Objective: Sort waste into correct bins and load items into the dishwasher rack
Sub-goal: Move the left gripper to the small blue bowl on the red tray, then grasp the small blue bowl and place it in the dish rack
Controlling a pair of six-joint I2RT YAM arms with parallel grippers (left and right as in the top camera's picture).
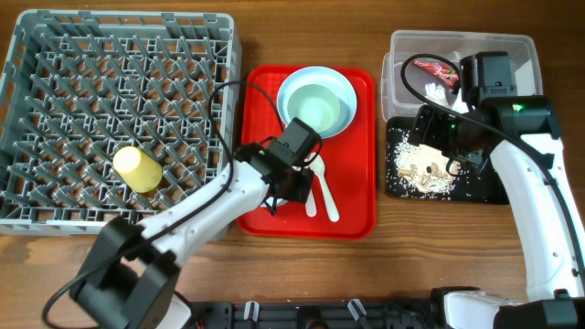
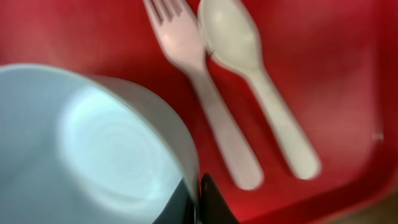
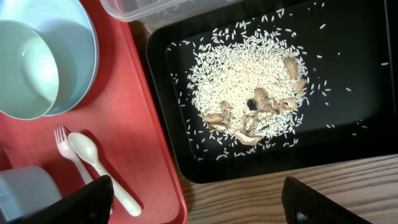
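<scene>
Our left fingers (image 2: 214, 208) were clamped on the rim of a pale cup (image 2: 93, 155) over the red tray (image 2: 348, 62), beside the fork (image 2: 208, 106) and spoon (image 2: 261, 102). Our right fingers (image 3: 86, 203) hung spread wide and empty over the rice (image 3: 242, 81) in the black tray (image 3: 357, 127).

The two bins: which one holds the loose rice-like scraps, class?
The shallow black tray: rice scraps are spread over its floor. The clear tub beside it is deeper and holds the red wrapper instead.
</scene>
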